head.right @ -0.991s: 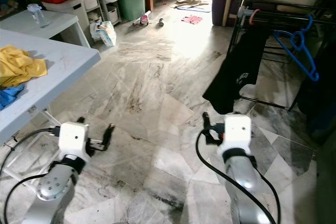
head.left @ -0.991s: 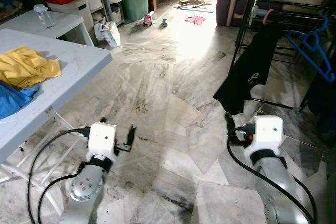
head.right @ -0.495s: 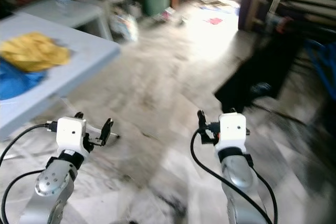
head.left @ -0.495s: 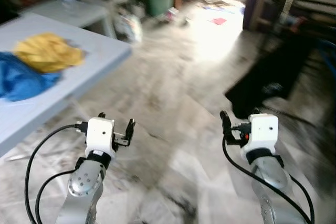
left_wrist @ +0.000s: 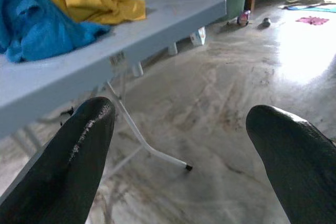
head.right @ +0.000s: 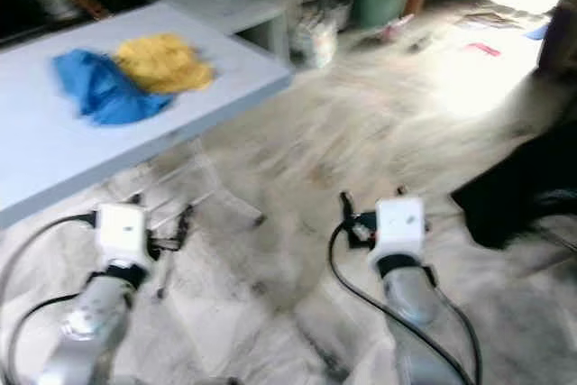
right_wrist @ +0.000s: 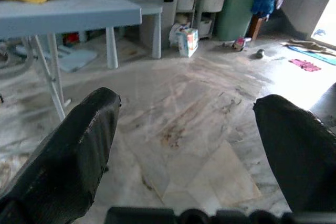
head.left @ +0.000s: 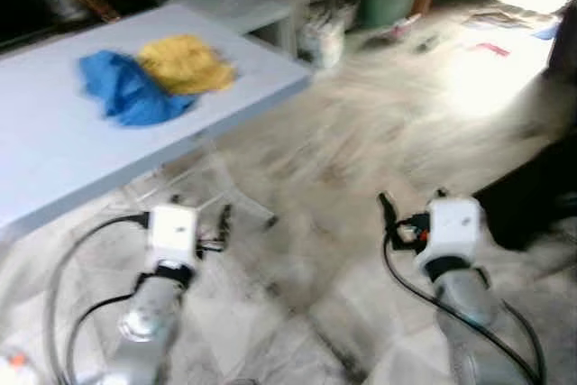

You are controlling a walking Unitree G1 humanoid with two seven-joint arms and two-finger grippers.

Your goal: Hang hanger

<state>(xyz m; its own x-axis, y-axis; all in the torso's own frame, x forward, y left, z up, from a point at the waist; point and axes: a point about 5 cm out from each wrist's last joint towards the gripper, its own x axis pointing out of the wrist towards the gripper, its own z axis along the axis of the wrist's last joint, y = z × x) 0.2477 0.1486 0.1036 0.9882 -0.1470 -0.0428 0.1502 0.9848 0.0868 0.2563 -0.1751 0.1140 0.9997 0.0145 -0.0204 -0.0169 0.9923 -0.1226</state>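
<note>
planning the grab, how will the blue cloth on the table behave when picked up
The blue cloth lies crumpled in soft folds, so it will probably drape limply. It looks thin, likely light. Its edge touches the yellow cloth, which might drag along.

Head views smeared by motion blur; daylight glare whitens the far floor (head.left: 505, 69).

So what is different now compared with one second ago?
The head camera has swung to the robot's left: the drying rack with its blue hanger has left the picture, and the grey table with the blue cloth and yellow cloth now sits further into view at the upper left. Nothing was grasped or released. The left gripper and right gripper stay open and empty, held low over the marble floor.
</note>
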